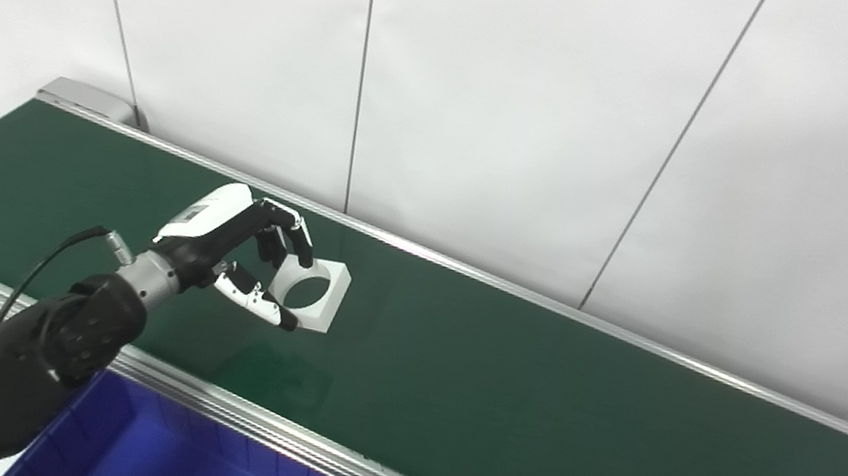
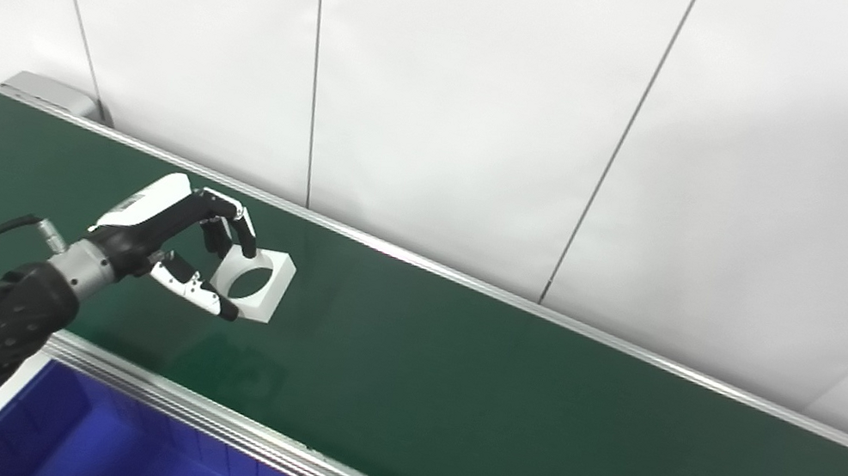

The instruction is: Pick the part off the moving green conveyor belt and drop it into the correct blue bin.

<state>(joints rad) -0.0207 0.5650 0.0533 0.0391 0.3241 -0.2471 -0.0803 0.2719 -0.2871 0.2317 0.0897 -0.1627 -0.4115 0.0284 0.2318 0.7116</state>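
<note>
Above the green conveyor belt (image 1: pixel 532 414), one white part (image 1: pixel 311 294), a blocky piece with a round hole through it, hangs clear of the surface in the left hand (image 1: pixel 230 247), casting a faint shadow on the belt below. The fingers (image 1: pixel 295 237) curl over its top edge and the thumb (image 1: pixel 257 302) presses from beneath, so the hand is gripping the part. One dark arm (image 1: pixel 29 352) reaches in from the lower left. One blue bin (image 1: pixel 191 467) sits just below the belt's near rail, cut off by the bottom edge. The right hand is out of sight
</note>
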